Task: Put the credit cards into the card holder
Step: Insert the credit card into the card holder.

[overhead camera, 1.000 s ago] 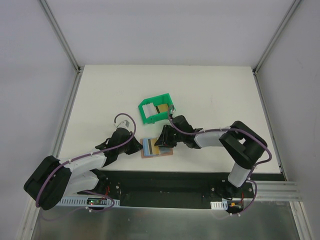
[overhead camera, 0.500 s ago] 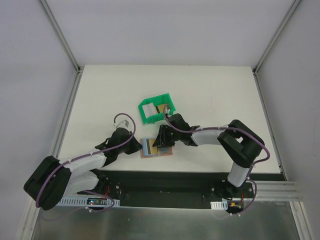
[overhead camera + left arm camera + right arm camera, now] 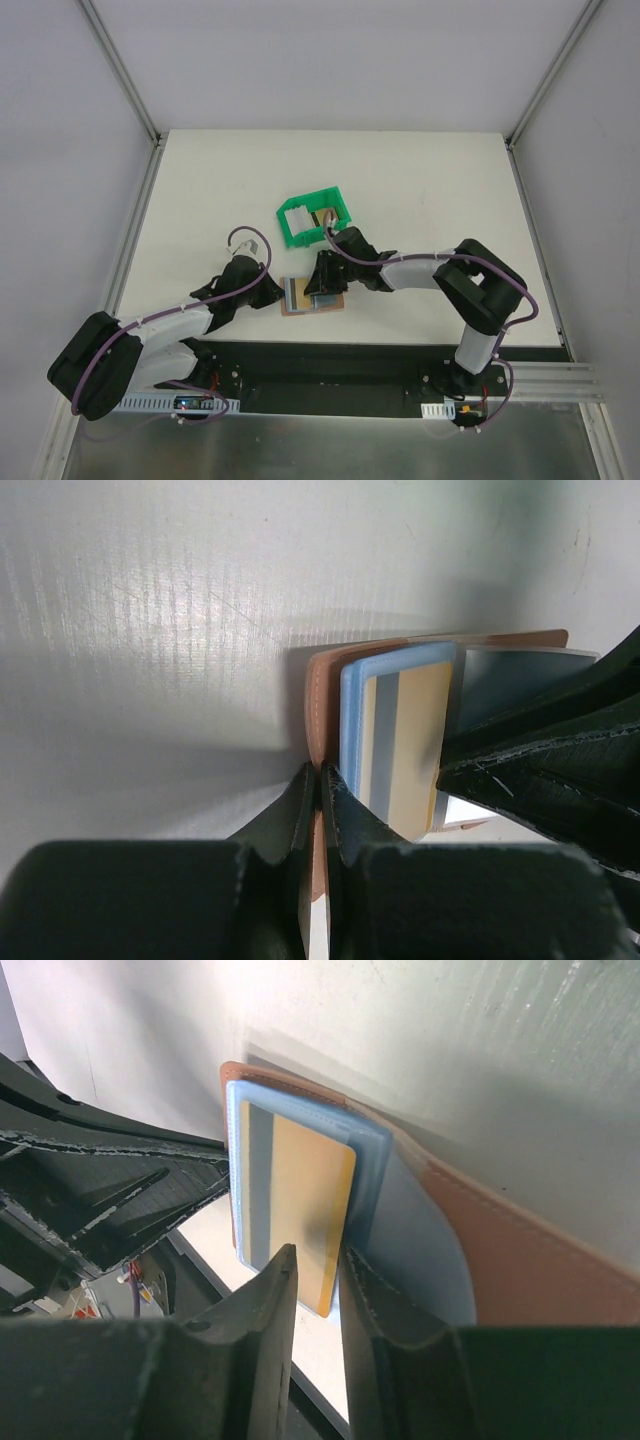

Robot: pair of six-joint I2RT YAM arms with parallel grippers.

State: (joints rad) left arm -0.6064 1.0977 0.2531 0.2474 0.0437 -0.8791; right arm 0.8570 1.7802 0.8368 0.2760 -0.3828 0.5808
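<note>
At the near edge of the table (image 3: 200,200), my left gripper (image 3: 320,780) clamps the card holder (image 3: 312,300); my right gripper (image 3: 318,1280), jaws slightly apart, sits over the gold card (image 3: 300,1210).

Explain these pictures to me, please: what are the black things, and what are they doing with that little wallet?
They are two robot arms, left arm and right arm, at the near edge of a white table. The wide picture looks down from above; the close-ups come from wrist cameras. On the table lie a green bin with cards in it and an open tan card holder. The left hand pinches the holder's edge. The right hand sits at a gold card lying on the holder's blue pocket; whether it grips it I cannot tell.
</note>
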